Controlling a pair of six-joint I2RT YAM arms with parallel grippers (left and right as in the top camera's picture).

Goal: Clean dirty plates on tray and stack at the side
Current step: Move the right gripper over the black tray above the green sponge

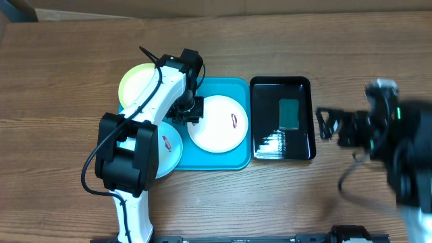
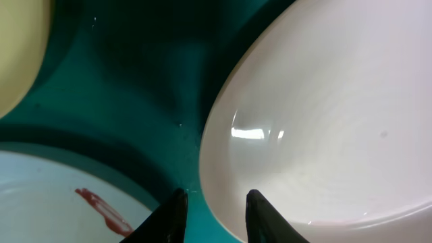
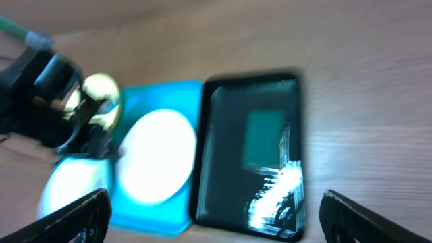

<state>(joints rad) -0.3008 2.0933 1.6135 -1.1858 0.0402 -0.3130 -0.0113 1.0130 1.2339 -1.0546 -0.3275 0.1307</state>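
Blur smears my right gripper (image 3: 214, 202), spread wide over the wooden table (image 1: 67, 67) right of the tray (image 1: 226, 84), while my left arm (image 1: 145, 115) hides part of the pale blue plate (image 1: 170, 145) at its near-left corner, my left gripper (image 2: 216, 206) narrowly straddling the white plate (image 1: 218, 123) rim.

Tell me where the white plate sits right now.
In the overhead view, the white plate lies on the right half of the turquoise tray, next to the black tray, with the left gripper at its left rim.

Evenly lit from above; glare on black tray (image 1: 266, 111) and white plate (image 2: 324, 115); right-wrist view motion-blurred throughout.
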